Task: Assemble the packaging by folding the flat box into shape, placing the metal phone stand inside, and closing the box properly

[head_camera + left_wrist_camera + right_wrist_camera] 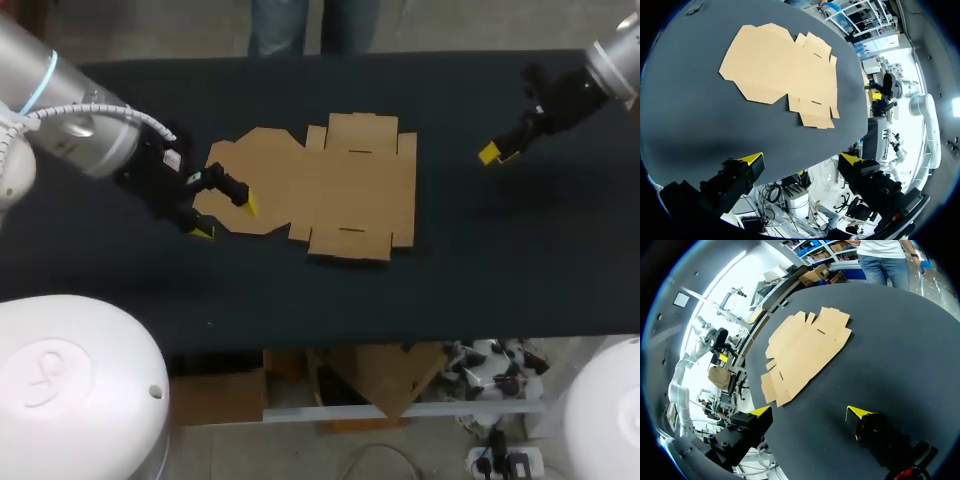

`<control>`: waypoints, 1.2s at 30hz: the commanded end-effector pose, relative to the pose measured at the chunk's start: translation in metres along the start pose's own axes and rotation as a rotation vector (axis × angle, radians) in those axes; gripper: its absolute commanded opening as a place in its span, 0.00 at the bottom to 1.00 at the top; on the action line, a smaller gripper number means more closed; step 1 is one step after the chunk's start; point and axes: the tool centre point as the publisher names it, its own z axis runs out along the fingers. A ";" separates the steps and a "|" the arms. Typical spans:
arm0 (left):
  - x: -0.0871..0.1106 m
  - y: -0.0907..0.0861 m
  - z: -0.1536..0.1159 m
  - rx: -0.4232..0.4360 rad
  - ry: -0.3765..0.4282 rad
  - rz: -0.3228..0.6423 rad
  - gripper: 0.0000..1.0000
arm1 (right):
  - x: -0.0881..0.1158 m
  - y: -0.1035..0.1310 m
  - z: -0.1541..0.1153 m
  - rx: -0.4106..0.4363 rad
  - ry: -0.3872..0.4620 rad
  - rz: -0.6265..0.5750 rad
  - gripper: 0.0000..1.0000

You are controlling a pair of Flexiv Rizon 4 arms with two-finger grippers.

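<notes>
Ahead of the left gripper (802, 160), out past its two yellow tips, the flat box (780, 70) lies unfolded on the dark table (695, 125). It is a single sheet of brown cardboard with every flap spread out and pressed flat against the surface. The left fingers (754, 159) stand wide apart with only bare table between them, gripping nothing. From above, this gripper sits at the sheet's angled end flap. One yellow tip lies over that flap's edge and the other is beside it over the table (whether either tip touches the cardboard cannot be told from here).

The right gripper (809, 412) is well apart from the box, off beyond the opposite side of the sheet, the one with the small tabs. Its fingers (857, 412) are also spread wide and hold nothing. In its own wrist view the cardboard lies far ahead of the tips and a little toward one finger, with a broad stretch of dark table between tips and sheet. Two short slots show in the cardboard panels, and the notched tabs along its long edges all lie level with the rest of the sheet. No part of it is raised or creased upward.
</notes>
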 end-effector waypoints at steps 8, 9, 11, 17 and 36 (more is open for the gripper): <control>0.002 0.022 0.018 0.021 0.036 -0.054 1.00 | 0.002 -0.005 -0.004 -0.008 -0.010 0.001 1.00; 0.002 0.023 0.018 0.020 0.039 -0.058 1.00 | 0.003 -0.005 -0.003 -0.007 -0.009 0.001 1.00; 0.003 0.023 0.019 0.020 0.042 -0.060 1.00 | 0.003 -0.005 -0.003 -0.006 -0.007 0.001 1.00; -0.002 0.016 0.016 0.013 0.031 -0.058 1.00 | 0.003 -0.005 -0.003 -0.006 -0.007 0.001 1.00; 0.002 0.013 0.022 0.009 0.026 -0.063 1.00 | 0.005 0.010 0.003 0.027 -0.003 -0.022 1.00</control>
